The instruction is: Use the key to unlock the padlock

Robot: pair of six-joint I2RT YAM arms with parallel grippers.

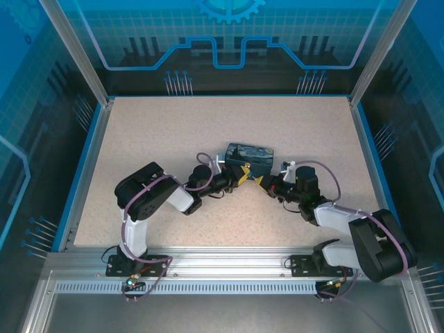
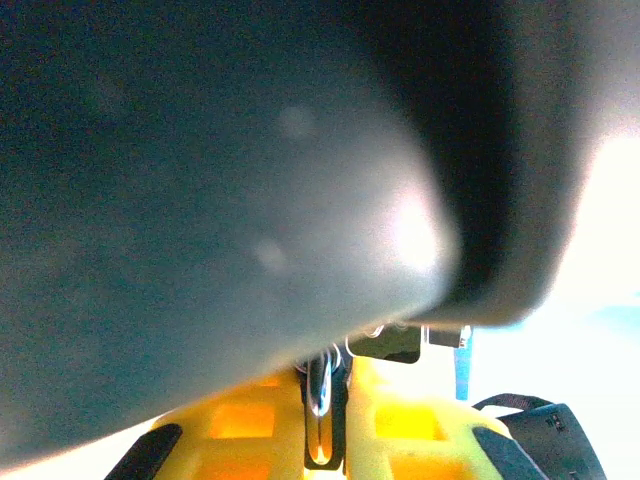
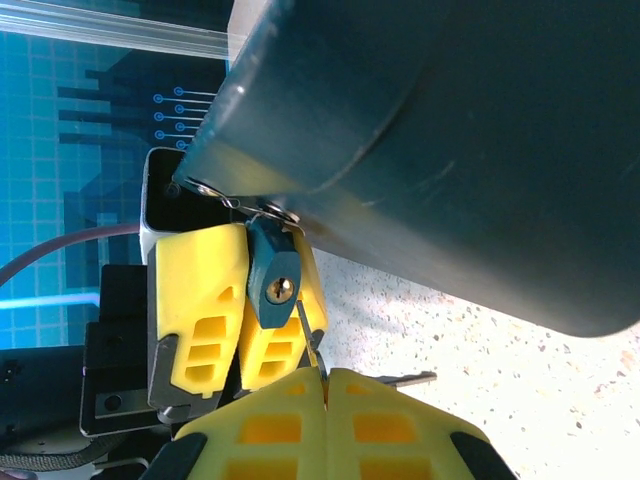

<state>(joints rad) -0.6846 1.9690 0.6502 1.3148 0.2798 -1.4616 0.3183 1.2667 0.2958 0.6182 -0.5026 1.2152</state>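
Note:
The small blue padlock (image 3: 271,262) hangs from the clasp of the dark painted box (image 1: 250,157), its brass keyhole facing the right wrist camera. My left gripper (image 1: 243,174) is shut on the padlock; its yellow fingers (image 3: 199,294) flank the body, and shiny metal shows pinched in my left gripper (image 2: 322,405). My right gripper (image 3: 325,374) is shut on the thin key (image 3: 309,334). The key's blade slants up to the padlock's lower right edge, just beside the keyhole and not in it. In the top view my right gripper (image 1: 261,182) meets the left one at the box's front.
The box's dark side looms close above both wrist cameras. A second grey key-like piece (image 3: 402,379) juts out low beside my right fingers over the speckled table (image 1: 173,132). Blue walls and metal rails fence the table.

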